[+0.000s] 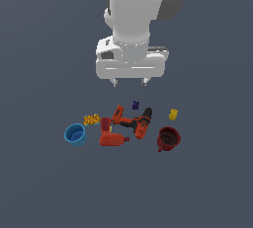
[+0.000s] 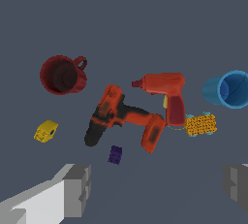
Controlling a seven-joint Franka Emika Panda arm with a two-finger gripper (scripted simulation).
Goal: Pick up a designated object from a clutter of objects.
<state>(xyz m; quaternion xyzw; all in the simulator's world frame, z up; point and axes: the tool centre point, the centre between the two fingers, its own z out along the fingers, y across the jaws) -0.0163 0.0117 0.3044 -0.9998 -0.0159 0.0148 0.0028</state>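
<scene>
The end effector (image 1: 129, 82) is held above the surface (image 1: 44, 182) with its two fingers spread wide apart and nothing gripped between them. In the wrist view both grey finger pads (image 2: 77, 189) are seen at the frame's edges, with bare surface between them.

Nearest to the end effector, just beyond and below its fingertips, the tiny dark purple brick (image 2: 115, 154) is found lying alone on the surface, close to the black-ended drill (image 2: 123, 119) but not touching it. A second, orange-red drill (image 2: 164, 92) is seen just past the first, with the orange-yellow patterned lump (image 2: 200, 124) beside its handle. Farther out to the sides, the small yellow piece (image 2: 46, 131) and the dark red mug (image 2: 63, 74) are placed on one side, and the blue cup (image 2: 231, 89) on the other.
</scene>
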